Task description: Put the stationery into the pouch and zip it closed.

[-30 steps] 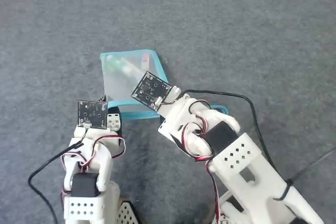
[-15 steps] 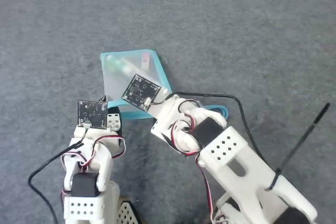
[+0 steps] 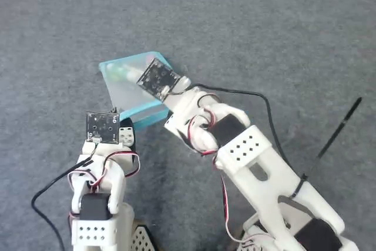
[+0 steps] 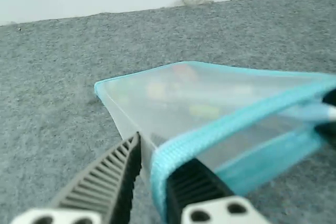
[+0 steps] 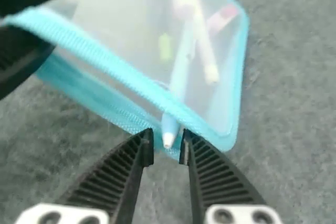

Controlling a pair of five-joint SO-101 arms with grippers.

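The jaws of the right gripper (image 5: 166,134) are around the tip of a pale-blue pen at the opening of the pouch (image 5: 131,35), and those of the left gripper (image 4: 157,156) are clamped on its near zipper corner. The stationery (image 5: 202,51) is seen inside the pouch, which is held left of centre on the table (image 3: 282,45).

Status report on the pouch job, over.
Left gripper shut on pouch corner. Right gripper around pale-blue tip at zip edge. Stationery inside pouch. No obstruction seen.

White printed-plastic arms (image 3: 97,204) w/ perforated housings (image 3: 249,145), red/blk/white servo wires (image 3: 205,145), blk cables (image 3: 247,92), square blk cam boards (image 3: 103,127); grippers (image 5: 165,139) w/ ribbed blk jaws.
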